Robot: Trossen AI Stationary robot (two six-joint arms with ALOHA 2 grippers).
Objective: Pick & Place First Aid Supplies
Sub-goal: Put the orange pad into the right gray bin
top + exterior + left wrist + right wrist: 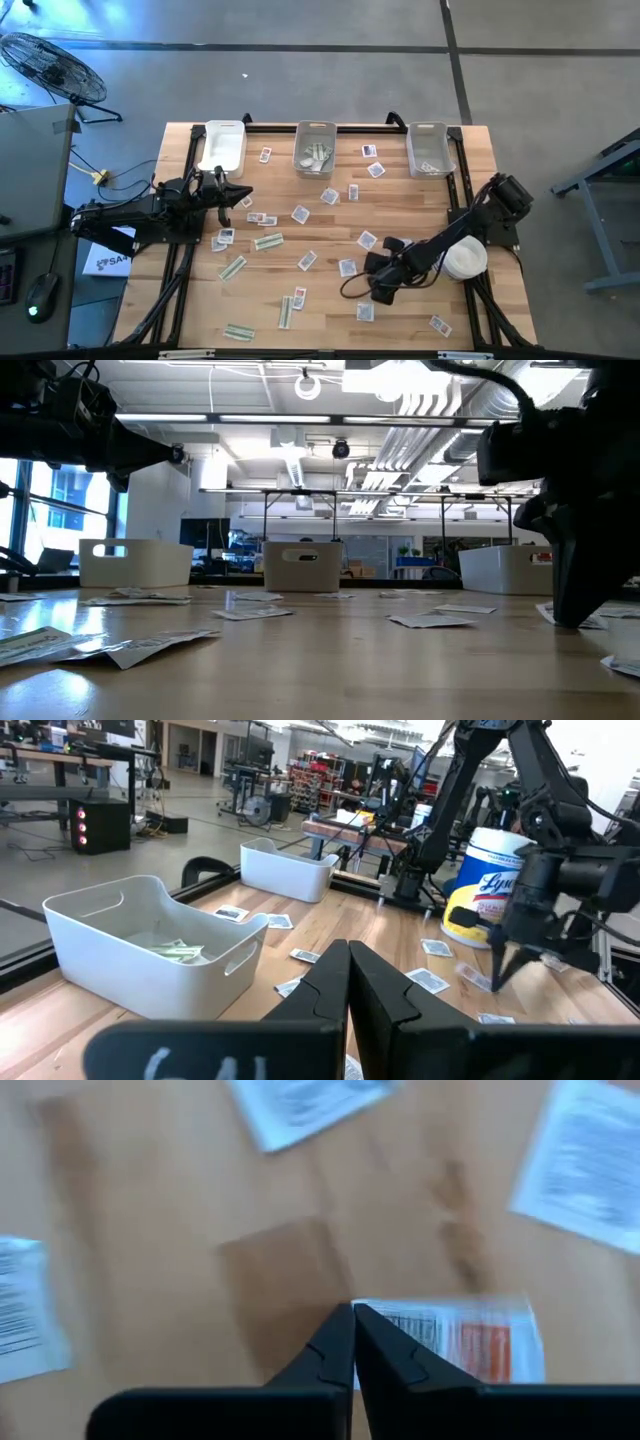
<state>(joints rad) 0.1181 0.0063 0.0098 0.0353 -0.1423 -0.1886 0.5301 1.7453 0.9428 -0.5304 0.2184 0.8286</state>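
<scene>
High view: we see the right gripper [378,290] lowered to the wooden table [400,215] near its front right part, among scattered first aid packets [300,214]. Its fingers are pressed together, and in the right wrist view their tips [352,1320] meet right at the edge of a white packet with an orange-red mark [470,1338], which lies flat on the wood just past them. We cannot tell whether that packet's edge is pinched between the fingers or merely touched. Three more white packets [305,1102] lie farther off on the bare boards.

We find the left gripper [243,192] waiting above the table's left side, its fingers [350,985] closed on nothing.

Dozens of packets and pale green strips [268,241] lie spread across the tabletop. Three bins stand along the far edge; the middle bin [315,148] and the right bin [429,148] each hold a few packets. A white-and-yellow tub [465,258] stands beside the right arm.
</scene>
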